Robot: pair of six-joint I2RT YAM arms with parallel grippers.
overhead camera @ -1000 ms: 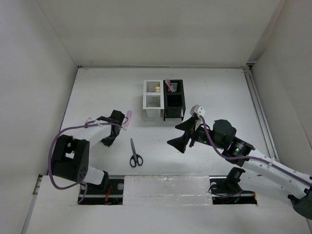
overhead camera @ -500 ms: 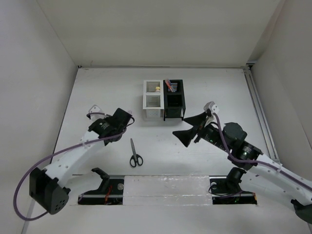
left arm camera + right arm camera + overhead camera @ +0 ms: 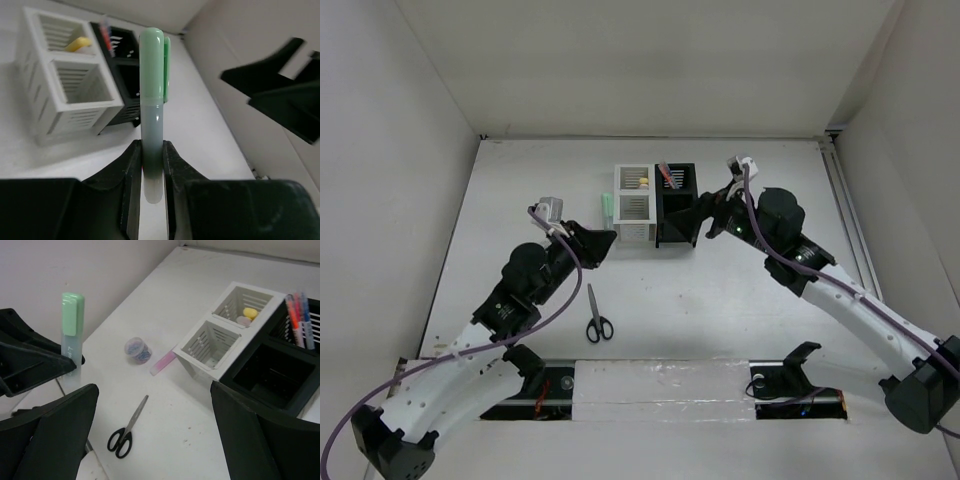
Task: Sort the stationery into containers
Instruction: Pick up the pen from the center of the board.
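My left gripper (image 3: 599, 238) is shut on the lower end of a green highlighter (image 3: 151, 95), which it holds upright just left of the white container (image 3: 632, 205). The black container (image 3: 677, 203) stands against the white one's right side. My right gripper (image 3: 705, 217) hovers open and empty at the black container's right front. Black-handled scissors (image 3: 597, 316) lie on the table in front. A pink highlighter (image 3: 164, 363) and a bluish round piece (image 3: 137, 350) lie beside the white container. A yellow eraser (image 3: 250, 313) sits in the white container's far compartment, and pens (image 3: 298, 315) stand in the black one's far compartment.
Side walls close in the white table on the left, right and back. The near compartments of both containers (image 3: 216, 340) show nothing inside. My left arm (image 3: 525, 285) stretches diagonally across the table's left half.
My left arm has swung forward and right, carrying the green highlighter up to the white container. My right arm has moved from mid-table back to the black container's right side.
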